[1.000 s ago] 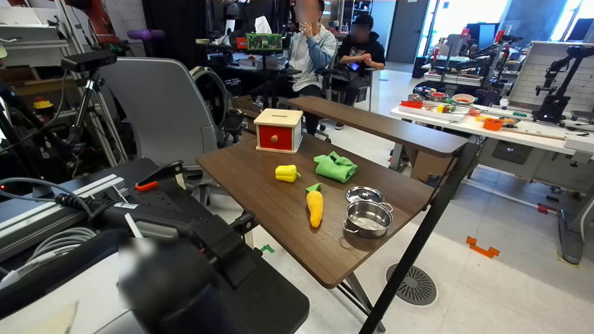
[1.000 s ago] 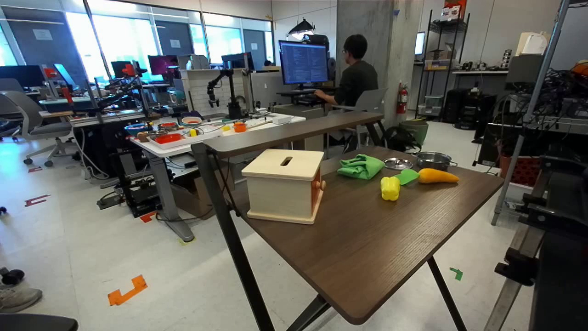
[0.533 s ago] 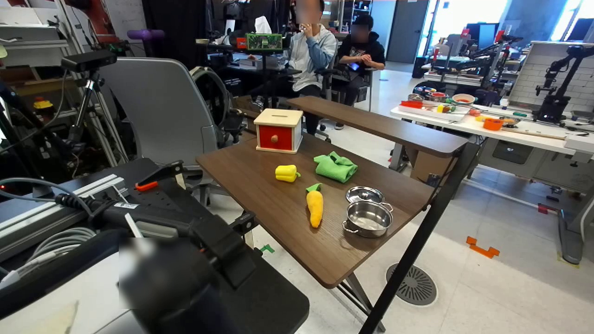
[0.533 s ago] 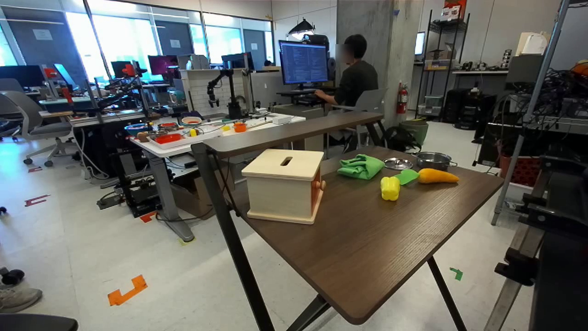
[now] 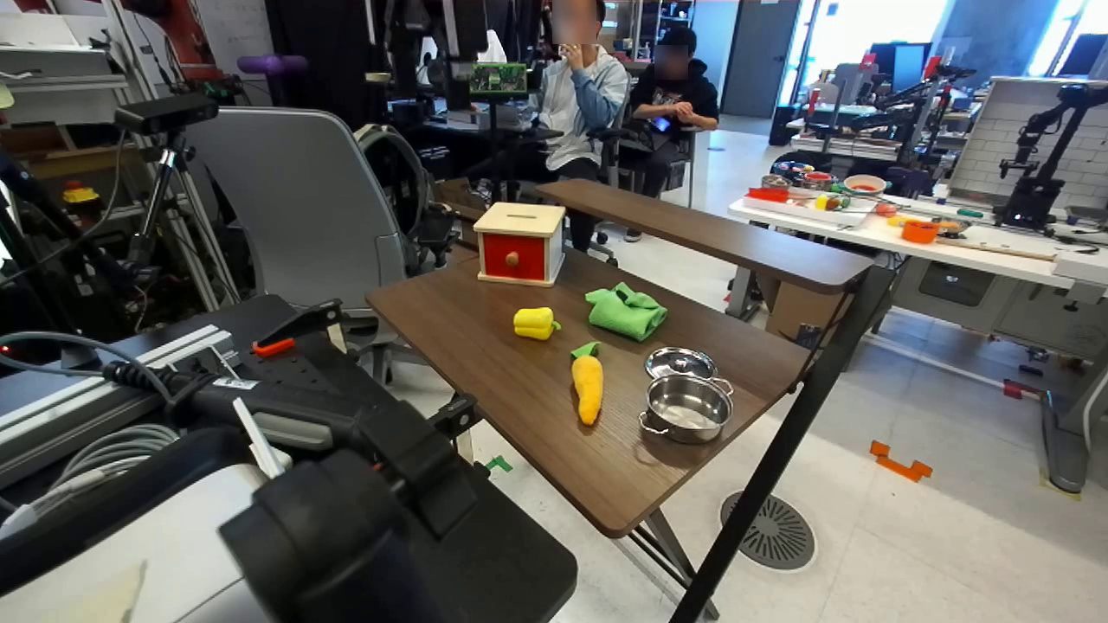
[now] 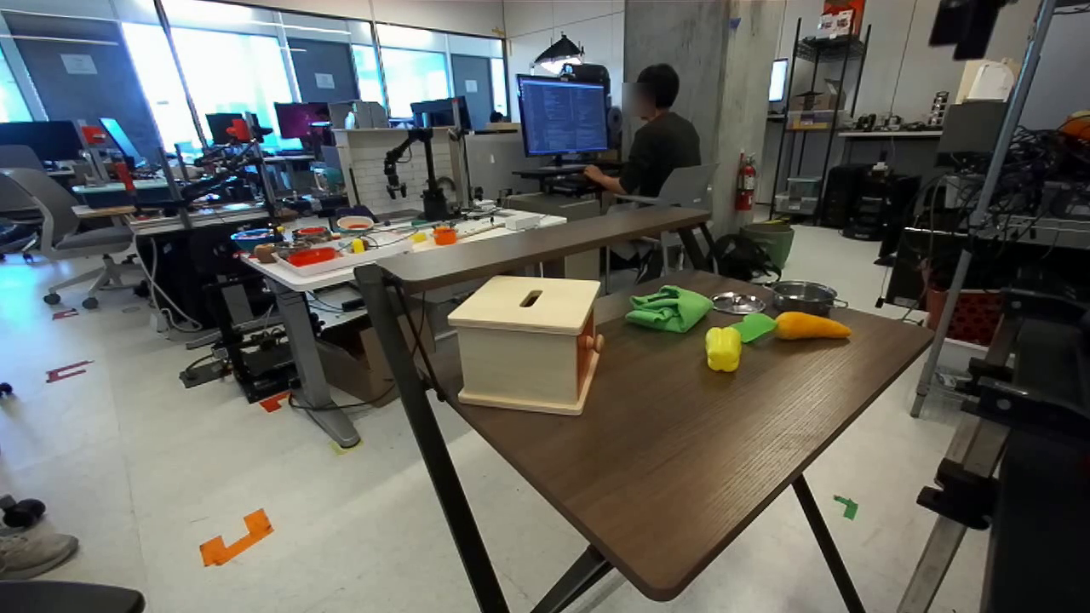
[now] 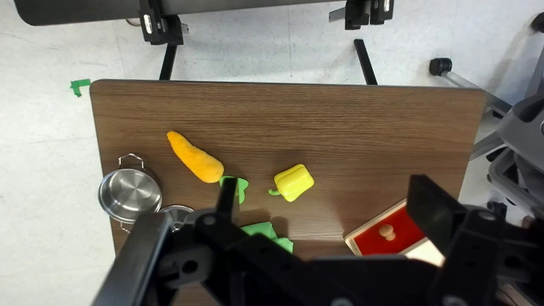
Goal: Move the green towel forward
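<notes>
Green, crumpled cloth towel (image 5: 630, 315) on the brown, wood-grained rectangular surface (image 6: 707, 443), toward the long edge by the raised brown shelf (image 5: 692, 227). Rests between the pale wooden box (image 5: 515, 247) with the red drawer front, set at a corner, and the round, shiny metal lid (image 5: 679, 360), apart from both. Just beside the lid, close to the short edge opposite the box: a silver metal pot (image 5: 690, 410) with two loop handles. Farther from the shelf-side edge, a yellow bell pepper (image 7: 294, 182) and an orange, plush-looking carrot (image 7: 196, 158) with green leaves.

From the wrist view, a black hand (image 7: 324, 182) high above the surface, fingers (image 7: 432, 211) spread wide apart, holding nothing. Well below it, clear of both fingers: the towel, partly hidden by the hand, showing nearer the finger on the pot side.
</notes>
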{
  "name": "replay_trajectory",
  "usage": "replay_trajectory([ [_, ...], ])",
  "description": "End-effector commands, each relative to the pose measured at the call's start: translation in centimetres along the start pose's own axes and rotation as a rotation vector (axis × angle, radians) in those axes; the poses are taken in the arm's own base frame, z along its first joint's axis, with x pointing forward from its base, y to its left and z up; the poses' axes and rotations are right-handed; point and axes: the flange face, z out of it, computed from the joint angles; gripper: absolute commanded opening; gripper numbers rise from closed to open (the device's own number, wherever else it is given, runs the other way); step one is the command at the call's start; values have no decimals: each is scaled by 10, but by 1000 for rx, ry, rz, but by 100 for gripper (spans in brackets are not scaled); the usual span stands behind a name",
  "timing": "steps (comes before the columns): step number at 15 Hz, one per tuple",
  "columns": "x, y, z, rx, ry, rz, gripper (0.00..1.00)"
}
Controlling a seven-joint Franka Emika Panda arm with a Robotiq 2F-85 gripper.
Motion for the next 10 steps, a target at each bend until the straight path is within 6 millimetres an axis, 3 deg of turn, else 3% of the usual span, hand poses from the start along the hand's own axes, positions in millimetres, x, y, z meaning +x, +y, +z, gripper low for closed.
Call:
replay_trajectory([
  [1,51,3,45,52,-44,37,100],
  [5,104,27,97,146,-102,111,100],
  [10,164,73,157,206,-119,292,100],
])
